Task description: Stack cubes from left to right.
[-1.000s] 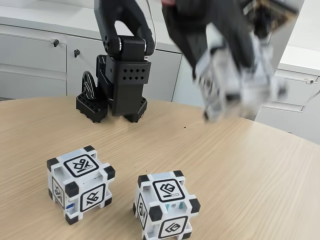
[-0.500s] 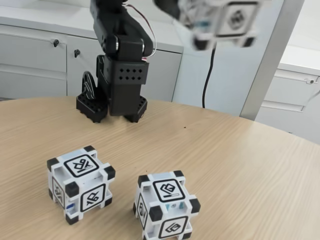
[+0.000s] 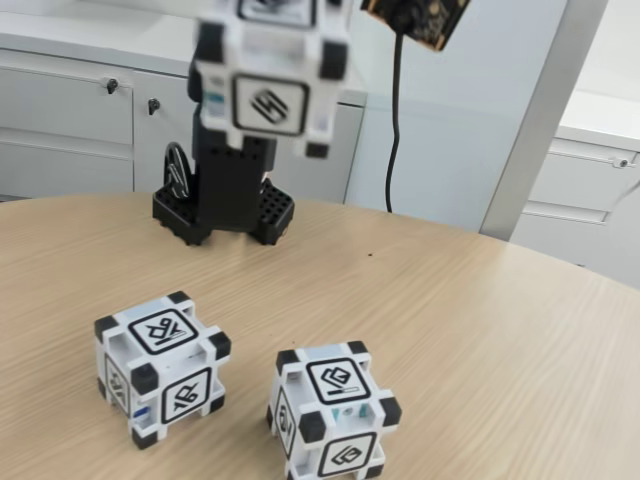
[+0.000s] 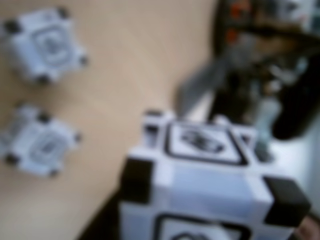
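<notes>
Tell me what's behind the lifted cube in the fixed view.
Behind the lifted cube stands the arm's black base on the table; the cube covers the arm's upper part.

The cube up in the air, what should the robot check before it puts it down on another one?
1. Carried cube off the table, high up: ok.
2. Gripper's hold on it: ok, the cube stays up with it.
3. Left cube sits flat, top free: ok.
4. Right cube sits flat, top free: ok.
5. Carried cube lined up above a cube on the table: not ok, it hangs farther back.
6. The two resting cubes apart, not touching: ok.
</notes>
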